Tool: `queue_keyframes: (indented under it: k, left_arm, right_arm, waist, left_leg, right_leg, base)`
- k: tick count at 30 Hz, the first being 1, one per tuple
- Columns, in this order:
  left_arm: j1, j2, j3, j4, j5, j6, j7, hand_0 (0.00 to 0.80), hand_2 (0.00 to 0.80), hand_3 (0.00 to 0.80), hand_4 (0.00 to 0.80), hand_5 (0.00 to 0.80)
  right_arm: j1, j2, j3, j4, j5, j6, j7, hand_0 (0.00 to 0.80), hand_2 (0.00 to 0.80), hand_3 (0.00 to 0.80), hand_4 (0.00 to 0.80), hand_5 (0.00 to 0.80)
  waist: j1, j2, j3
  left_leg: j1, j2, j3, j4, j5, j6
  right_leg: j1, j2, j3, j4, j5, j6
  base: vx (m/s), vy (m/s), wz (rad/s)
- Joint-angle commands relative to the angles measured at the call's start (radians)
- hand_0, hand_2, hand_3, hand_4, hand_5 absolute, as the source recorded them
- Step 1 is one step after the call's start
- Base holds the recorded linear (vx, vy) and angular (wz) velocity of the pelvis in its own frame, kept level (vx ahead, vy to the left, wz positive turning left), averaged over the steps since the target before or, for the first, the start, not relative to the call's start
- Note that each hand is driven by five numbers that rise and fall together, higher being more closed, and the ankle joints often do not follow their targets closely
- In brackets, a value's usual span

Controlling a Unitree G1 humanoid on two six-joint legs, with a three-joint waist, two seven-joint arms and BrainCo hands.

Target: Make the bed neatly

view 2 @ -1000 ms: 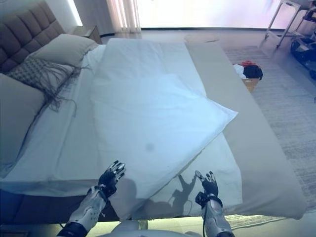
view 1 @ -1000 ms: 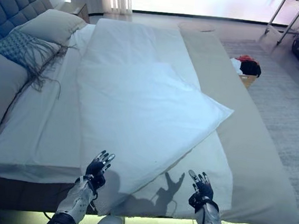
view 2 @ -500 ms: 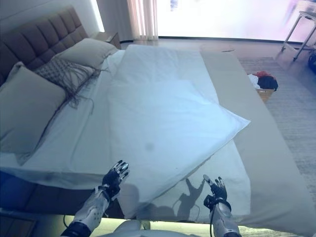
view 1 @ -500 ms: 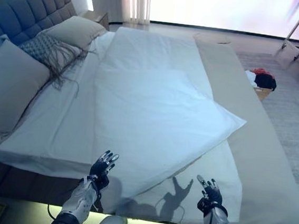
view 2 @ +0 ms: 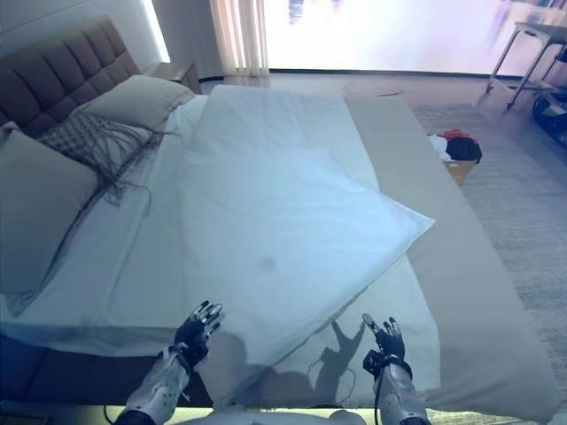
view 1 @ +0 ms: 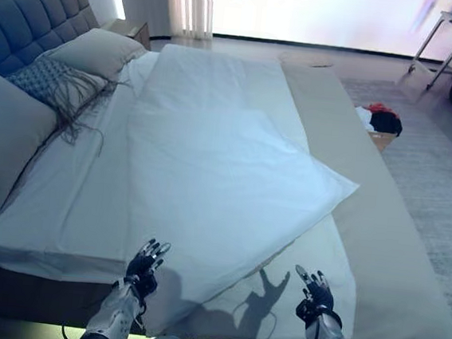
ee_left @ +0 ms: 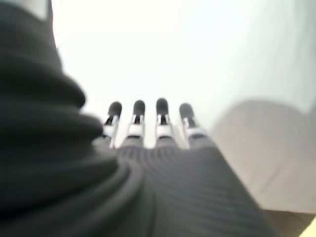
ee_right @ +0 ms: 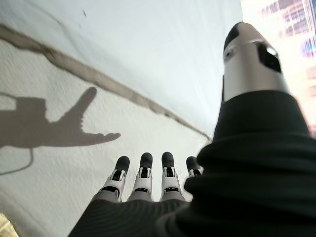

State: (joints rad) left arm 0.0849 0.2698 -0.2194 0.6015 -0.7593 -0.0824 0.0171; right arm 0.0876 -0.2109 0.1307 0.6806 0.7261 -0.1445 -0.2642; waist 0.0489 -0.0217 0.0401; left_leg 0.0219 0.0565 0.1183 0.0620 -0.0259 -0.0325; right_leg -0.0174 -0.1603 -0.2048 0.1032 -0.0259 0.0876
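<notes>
Bed [view 1: 87, 196], folded duvet [view 1: 225, 177], basket [view 1: 380, 136] holding clothes [view 1: 379, 118]

You're looking at a home bedroom: a wide bed [view 1: 378, 256] with a tufted headboard [view 1: 28, 18] at upper left, pillows [view 1: 93, 48] beside it, a white duvet [view 1: 217, 177] spread across, curtains [view 1: 186, 1] by a bright window at the top, and a rug [view 1: 442, 166] at right.

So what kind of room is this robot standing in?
Most likely a bedroom: a wide bed with a tufted headboard, pillows and a folded-back white duvet, plus a nightstand by the curtains.
</notes>
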Motion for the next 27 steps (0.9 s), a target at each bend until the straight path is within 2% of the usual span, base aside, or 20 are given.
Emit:
queue_keyframes:
  k: [1,3,4,6,7,9,11,13,14,15,16,19,20,23,27]
  left_arm:
    - [-0.018,0.011,0.043,-0.076,0.032,-0.064,-0.004,0.000,0.000,0.000,0.000,0.000]
    - [-0.019,0.027,0.033,-0.076,0.054,-0.053,0.001,0.000,0.000,0.000,0.000,0.000]
    - [-0.031,0.035,0.016,-0.063,0.075,-0.050,0.003,0.000,0.000,0.000,0.000,0.000]
    - [-0.046,0.047,-0.003,-0.053,0.106,-0.058,-0.003,0.000,0.000,0.000,0.000,0.000]
    - [-0.047,0.055,-0.009,-0.056,0.112,-0.059,0.011,0.000,0.000,0.000,0.000,0.000]
    - [-0.074,0.078,-0.017,-0.070,0.079,-0.066,0.038,0.000,0.000,0.000,0.000,0.000]
    - [-0.105,0.097,-0.011,-0.059,0.038,-0.081,0.042,0.000,0.000,0.000,0.000,0.000]
    - [-0.123,0.097,0.013,-0.067,-0.023,-0.108,0.011,0.000,0.000,0.000,0.000,0.000]
    - [-0.124,0.097,0.014,-0.067,-0.024,-0.108,0.010,0.000,0.000,0.000,0.000,0.000]
    - [-0.128,0.105,0.023,-0.093,-0.060,-0.104,-0.012,0.000,0.000,0.000,0.000,0.000]
    - [-0.128,0.107,0.023,-0.102,-0.076,-0.101,-0.027,0.000,0.000,0.000,0.000,0.000]
    - [-0.195,0.113,-0.025,-0.094,-0.074,-0.128,-0.050,0.000,0.000,0.000,0.000,0.000]
    - [-0.221,0.110,-0.040,-0.078,-0.082,-0.134,-0.059,0.000,0.000,0.000,0.000,0.000]
    - [-0.239,0.099,-0.058,-0.092,-0.085,-0.116,-0.023,0.000,0.000,0.000,0.000,0.000]
    - [-0.241,0.111,-0.086,-0.131,-0.073,-0.108,-0.011,0.000,0.000,0.000,0.000,0.000]
  right_arm:
    - [-0.066,-0.024,-0.044,-0.002,0.105,0.005,0.048,0.000,0.000,0.000,0.000,0.000]
    - [-0.084,-0.023,-0.075,0.042,0.215,0.028,0.107,0.000,0.000,0.000,0.000,0.000]
    - [-0.093,-0.014,-0.102,0.074,0.295,0.058,0.170,0.000,0.000,0.000,0.000,0.000]
    - [-0.095,-0.001,-0.107,0.084,0.331,0.067,0.235,0.000,0.000,0.000,0.000,0.000]
    - [-0.097,-0.005,-0.098,0.080,0.330,0.075,0.239,0.000,0.000,0.000,0.000,0.000]
    - [-0.154,-0.038,-0.098,0.117,0.399,0.114,0.276,0.000,0.000,0.000,0.000,0.000]
    - [-0.211,-0.071,-0.144,0.191,0.469,0.158,0.353,0.000,0.000,0.000,0.000,0.000]
    - [-0.242,-0.076,-0.174,0.211,0.500,0.181,0.420,0.000,0.000,0.000,0.000,0.000]
    - [-0.243,-0.077,-0.175,0.213,0.500,0.181,0.421,0.000,0.000,0.000,0.000,0.000]
    - [-0.247,-0.075,-0.186,0.223,0.476,0.162,0.451,0.000,0.000,0.000,0.000,0.000]
    - [-0.246,-0.075,-0.189,0.230,0.473,0.152,0.476,0.000,0.000,0.000,0.000,0.000]
    - [-0.304,-0.127,-0.191,0.196,0.627,0.109,0.485,0.000,0.000,0.000,0.000,0.000]
    - [-0.347,-0.158,-0.216,0.225,0.676,0.110,0.497,0.000,0.000,0.000,0.000,0.000]
    - [-0.424,-0.205,-0.247,0.269,0.744,0.130,0.509,0.000,0.000,0.000,0.000,0.000]
    - [-0.462,-0.266,-0.267,0.294,0.772,0.180,0.608,0.000,0.000,0.000,0.000,0.000]
  waist:
    - [0.051,-0.003,0.017]
    - [0.062,0.003,0.020]
    - [0.061,0.007,0.027]
    - [0.051,0.016,0.050]
    - [0.048,0.017,0.061]
    - [0.044,0.020,0.091]
    - [0.034,0.028,0.117]
    - [0.027,0.032,0.141]
    - [0.025,0.033,0.141]
    - [0.027,0.032,0.164]
    - [0.032,0.035,0.182]
    - [0.042,0.058,0.266]
    - [0.041,0.065,0.287]
    - [0.049,0.075,0.318]
    - [0.062,0.084,0.344]
  left_leg:
    - [-0.009,0.004,-0.159,0.021,0.047,0.031]
    - [-0.016,0.007,-0.169,0.016,0.044,0.033]
    - [-0.022,-0.002,-0.177,0.017,0.043,0.042]
    - [-0.025,-0.014,-0.176,0.034,0.026,0.060]
    - [-0.022,-0.017,-0.172,0.039,0.018,0.061]
    - [-0.033,-0.012,-0.168,0.054,-0.009,0.049]
    - [-0.062,0.005,-0.169,0.084,-0.029,0.043]
    - [-0.083,0.052,-0.142,0.117,-0.028,0.011]
    - [-0.086,0.053,-0.144,0.122,-0.031,0.010]
    - [-0.131,0.078,-0.131,0.171,-0.030,-0.003]
    - [-0.169,0.093,-0.132,0.196,-0.022,-0.010]
    - [-0.269,0.122,-0.158,0.152,0.069,-0.037]
    - [-0.297,0.121,-0.146,0.158,0.074,-0.039]
    - [-0.356,0.105,-0.153,0.211,0.060,-0.049]
    - [-0.412,0.092,-0.152,0.248,0.048,-0.058]
  right_leg:
    - [0.058,-0.034,0.027,0.040,0.057,0.025]
    - [0.058,-0.047,0.017,0.075,0.030,0.034]
    - [0.022,-0.067,0.020,0.152,0.057,0.046]
    - [-0.085,-0.104,0.042,0.323,0.118,0.048]
    - [-0.126,-0.119,0.049,0.327,0.141,0.043]
    - [-0.199,-0.137,0.057,0.210,0.159,0.048]
    - [-0.234,-0.126,0.090,0.163,0.161,0.053]
    - [-0.243,-0.131,0.061,0.132,0.148,0.071]
    - [-0.243,-0.129,0.059,0.132,0.147,0.071]
    - [-0.249,-0.127,0.058,0.132,0.140,0.069]
    - [-0.257,-0.130,0.053,0.142,0.143,0.068]
    - [-0.321,-0.156,0.022,0.229,0.110,0.079]
    - [-0.354,-0.183,0.014,0.264,0.099,0.086]
    - [-0.420,-0.232,0.020,0.327,0.096,0.099]
    - [-0.457,-0.269,0.019,0.346,0.105,0.109]
  base:
    - [0.051,0.058,-0.45]
    - [0.018,0.072,-0.53]
    - [-0.018,0.093,-0.24]
    - [-0.018,0.081,-0.09]
    - [-0.001,-0.024,-0.23]
    - [-0.057,-0.147,-0.33]
    - [-0.096,-0.169,-0.18]
    - [-0.121,-0.147,0.09]
    - [-0.140,-0.138,0.18]
    - [-0.099,-0.135,0.17]
    - [-0.156,-0.158,0.27]
    - [-0.285,-0.014,0.60]
    - [-0.255,0.137,0.57]
    - [-0.046,0.121,0.57]
    - [0.015,0.037,0.18]
